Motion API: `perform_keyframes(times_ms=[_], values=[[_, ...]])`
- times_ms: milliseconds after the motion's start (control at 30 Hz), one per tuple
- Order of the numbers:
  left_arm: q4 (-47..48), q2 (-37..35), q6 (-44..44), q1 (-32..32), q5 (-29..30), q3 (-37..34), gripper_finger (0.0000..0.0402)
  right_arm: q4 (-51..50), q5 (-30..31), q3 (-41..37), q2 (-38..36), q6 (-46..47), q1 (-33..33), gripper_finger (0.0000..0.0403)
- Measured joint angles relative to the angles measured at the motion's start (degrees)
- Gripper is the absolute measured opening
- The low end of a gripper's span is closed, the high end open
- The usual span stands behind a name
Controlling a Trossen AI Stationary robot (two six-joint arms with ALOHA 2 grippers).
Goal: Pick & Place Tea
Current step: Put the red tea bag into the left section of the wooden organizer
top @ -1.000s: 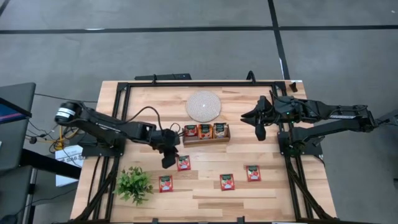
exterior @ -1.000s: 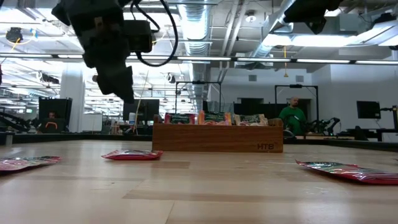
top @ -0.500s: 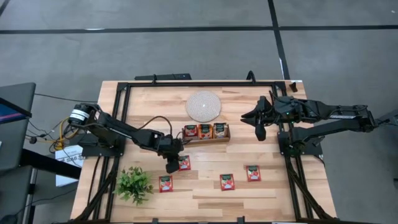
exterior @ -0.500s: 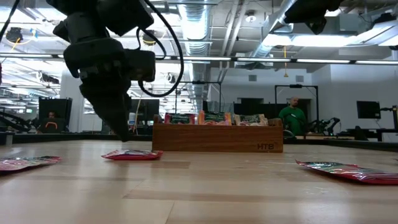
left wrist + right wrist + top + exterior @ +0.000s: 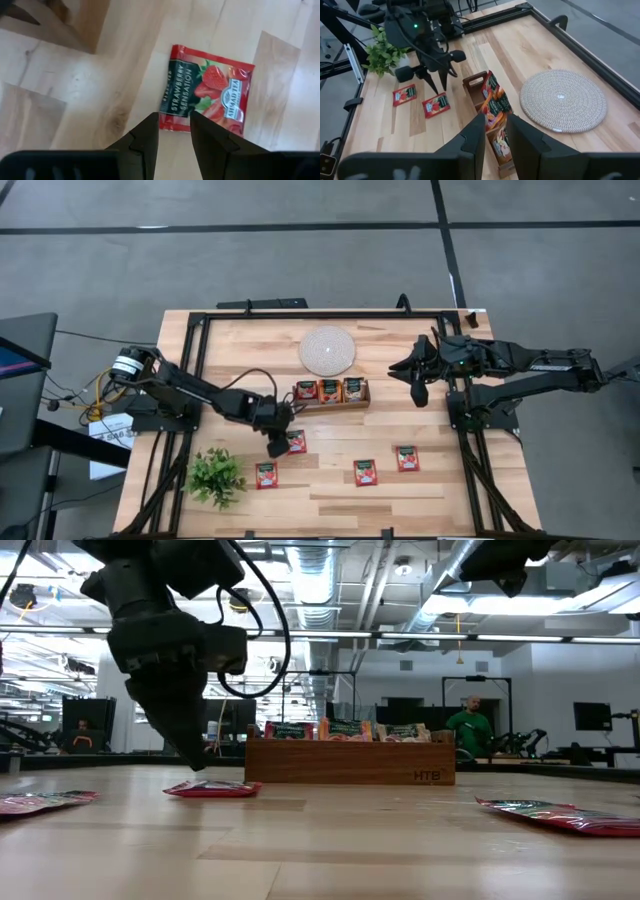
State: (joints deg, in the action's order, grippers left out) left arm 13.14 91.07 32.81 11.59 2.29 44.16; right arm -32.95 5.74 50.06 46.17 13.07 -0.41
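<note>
On the counter (image 5: pixel 330 495), the wooden tray (image 5: pixel 331 392) holds tea sachets. Just in front of its left end, the left end effector (image 5: pixel 174 122) hangs, fingers slightly spread, over a red strawberry sachet (image 5: pixel 209 90) lying flat. The right end effector (image 5: pixel 417 393) waits beside the tray's right end, fingers narrowly parted, holding nothing.

Light is even and bright over the table (image 5: pixel 330 480), coming from above; in the low view long ceiling strip lamps (image 5: pixel 470 637) glow behind the wooden tray (image 5: pixel 350 762) and bleach the pale ducts near them. Shadows beside the tray are short and soft. The tabletop nearest that camera, in front of the tray, is blurred, and the arm to the tray's side reads as a dark silhouette. In the left wrist view the foil sachet (image 5: pixel 207 92) shows slight sheen.
</note>
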Motion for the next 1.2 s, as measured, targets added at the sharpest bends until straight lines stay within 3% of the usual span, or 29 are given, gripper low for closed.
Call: perform_keyframes(times_ms=[533,733,1200], values=[[2.2,5.0,2.8,1.2,1.7,1.6,0.0103,0.1,0.0,0.0,0.0,0.4,0.0,0.0072],[8.0,5.4,2.3,1.2,1.7,4.9,0.0103,0.1,0.0,0.0,0.0,0.5,0.0,0.0072],[14.0,1.6,1.0,1.1,3.8,7.6,0.0103,0.0,-1.7,0.0,0.0,0.4,0.0,0.0072]])
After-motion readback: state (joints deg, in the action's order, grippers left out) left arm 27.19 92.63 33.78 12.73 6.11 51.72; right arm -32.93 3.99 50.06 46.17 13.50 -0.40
